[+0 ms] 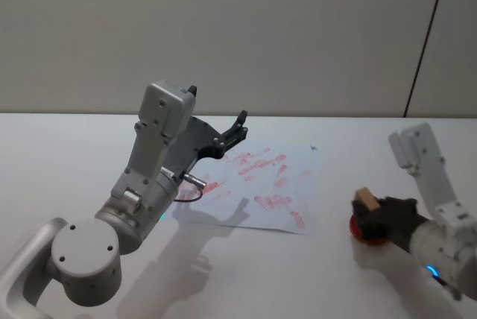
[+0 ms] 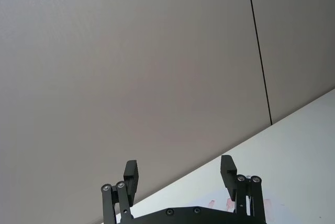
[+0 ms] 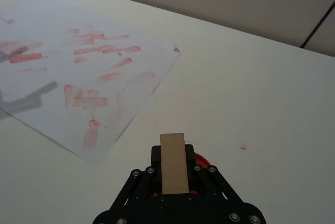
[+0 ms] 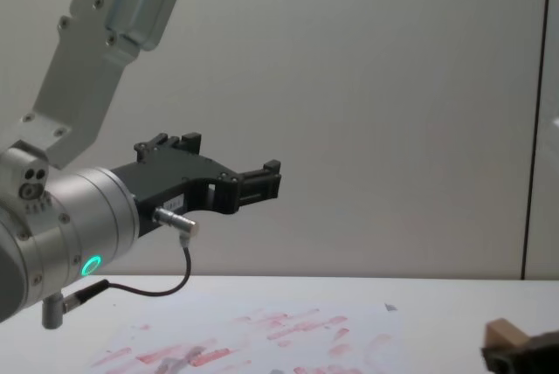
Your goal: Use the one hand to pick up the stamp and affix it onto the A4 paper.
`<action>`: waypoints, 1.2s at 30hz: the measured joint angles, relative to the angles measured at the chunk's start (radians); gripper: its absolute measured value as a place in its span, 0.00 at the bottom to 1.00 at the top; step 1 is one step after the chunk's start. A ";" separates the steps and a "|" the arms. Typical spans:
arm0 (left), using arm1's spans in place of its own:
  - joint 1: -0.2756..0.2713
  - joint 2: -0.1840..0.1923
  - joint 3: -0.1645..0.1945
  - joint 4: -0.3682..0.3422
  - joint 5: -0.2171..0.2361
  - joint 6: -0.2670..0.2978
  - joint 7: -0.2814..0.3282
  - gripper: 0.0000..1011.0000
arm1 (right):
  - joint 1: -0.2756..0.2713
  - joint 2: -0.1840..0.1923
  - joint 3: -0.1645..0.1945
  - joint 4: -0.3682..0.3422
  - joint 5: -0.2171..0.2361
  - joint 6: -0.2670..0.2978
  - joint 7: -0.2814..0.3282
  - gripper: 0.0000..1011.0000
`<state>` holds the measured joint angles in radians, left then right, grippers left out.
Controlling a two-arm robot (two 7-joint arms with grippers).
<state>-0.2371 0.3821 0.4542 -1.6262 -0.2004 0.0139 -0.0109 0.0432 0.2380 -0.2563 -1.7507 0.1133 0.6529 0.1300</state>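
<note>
The right gripper (image 3: 174, 179) holds the stamp (image 3: 174, 163) between its fingers over a red pad (image 1: 359, 229), right of the paper (image 1: 257, 185), while the left gripper (image 1: 237, 130) hangs above the paper, fingers wide apart.

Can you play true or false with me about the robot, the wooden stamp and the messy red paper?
1. The right tool grips the stamp. True.
2. The stamp is pressing on the A4 paper. False: it is off to the paper's side, over a red pad.
3. The left tool is open, raised above the table. True.
4. The paper is clean. False: it has many red marks.
</note>
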 joint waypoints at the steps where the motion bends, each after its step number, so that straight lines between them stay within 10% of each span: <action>1: 0.000 0.000 0.000 0.000 0.000 0.000 0.000 0.99 | -0.010 0.010 0.006 -0.008 0.002 0.001 -0.003 0.22; 22: 0.000 0.000 0.000 0.000 0.000 0.000 0.000 0.99 | -0.022 0.043 0.031 -0.008 -0.015 0.002 0.006 0.22; 36: 0.000 0.000 0.000 0.000 0.000 0.000 0.000 0.99 | -0.014 0.042 0.032 0.002 -0.026 0.000 0.015 0.65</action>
<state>-0.2371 0.3821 0.4542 -1.6262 -0.2004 0.0139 -0.0109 0.0292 0.2800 -0.2244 -1.7483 0.0877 0.6526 0.1451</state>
